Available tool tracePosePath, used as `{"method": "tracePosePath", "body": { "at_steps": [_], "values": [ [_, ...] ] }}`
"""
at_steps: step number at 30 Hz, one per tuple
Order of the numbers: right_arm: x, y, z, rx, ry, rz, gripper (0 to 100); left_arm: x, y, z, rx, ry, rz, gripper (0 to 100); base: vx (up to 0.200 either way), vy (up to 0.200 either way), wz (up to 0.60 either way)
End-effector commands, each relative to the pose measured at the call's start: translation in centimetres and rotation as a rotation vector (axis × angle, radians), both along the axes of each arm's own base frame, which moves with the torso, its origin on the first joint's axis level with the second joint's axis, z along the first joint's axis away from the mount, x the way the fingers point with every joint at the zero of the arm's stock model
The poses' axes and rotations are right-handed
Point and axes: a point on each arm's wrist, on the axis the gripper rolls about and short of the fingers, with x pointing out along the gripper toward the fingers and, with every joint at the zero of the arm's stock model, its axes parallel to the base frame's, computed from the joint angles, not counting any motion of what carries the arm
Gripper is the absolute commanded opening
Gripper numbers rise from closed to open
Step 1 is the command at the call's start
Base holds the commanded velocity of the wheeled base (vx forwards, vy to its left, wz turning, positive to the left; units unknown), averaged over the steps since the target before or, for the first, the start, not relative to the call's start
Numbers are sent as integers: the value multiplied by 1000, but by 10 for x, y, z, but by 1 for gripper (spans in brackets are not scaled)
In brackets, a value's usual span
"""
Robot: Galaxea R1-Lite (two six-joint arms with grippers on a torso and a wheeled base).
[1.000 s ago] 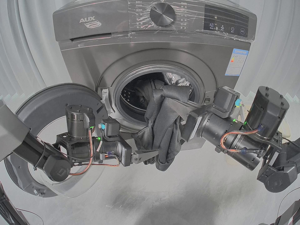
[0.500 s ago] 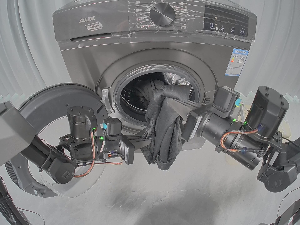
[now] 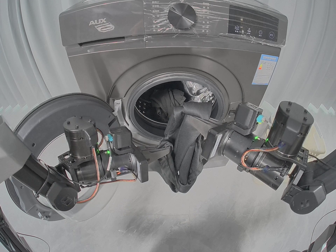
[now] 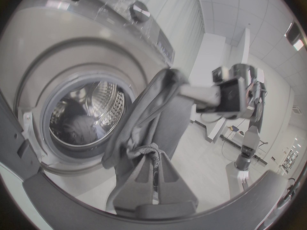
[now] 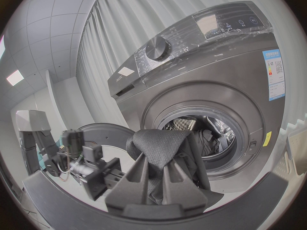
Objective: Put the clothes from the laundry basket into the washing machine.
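Fingers of the left gripper (image 3: 163, 148) and right gripper (image 3: 200, 119) are both clamped on one garment (image 3: 183, 140). The washer (image 3: 168, 53) stands far, its door (image 3: 59, 116) open to the left. The garment hangs lengthwise down, just near of the drum mouth (image 3: 154, 105). The right gripper is higher and seems closer to the mouth.

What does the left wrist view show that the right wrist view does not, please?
Left wrist view: up close, the left gripper shut on a bunched lower fold of the dark garment. Right wrist view: up close, the right gripper shut on the garment's upper fold, plus the blue label. Both: the washing machine, dial, and drum with clothes inside.
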Motion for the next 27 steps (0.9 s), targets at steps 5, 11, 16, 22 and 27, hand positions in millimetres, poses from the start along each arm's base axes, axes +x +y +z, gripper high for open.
{"method": "tracePosePath", "body": {
  "at_steps": [5, 11, 16, 22, 27],
  "values": [
    [22, 13, -36, -12, -2, -15, 0, -18, 3, 35, -124, -119, -21, 0, 0, 0, 0],
    [30, 16, -56, -29, 15, -23, 0, -20, 1, 38, -158, -140, -30, 0, 0, 0, 0],
    [27, 14, -63, -46, 35, -18, 0, -20, 1, 43, -191, -157, -30, 0, 0, 0, 0],
    [28, 16, -80, -82, 74, -16, 0, -19, 1, 52, -260, -177, -31, 0, 0, 0, 0],
    [29, 20, -91, -83, 72, -13, 100, -14, -1, 61, -284, -208, -12, 0, 0, 0, 0]
  ]
}}
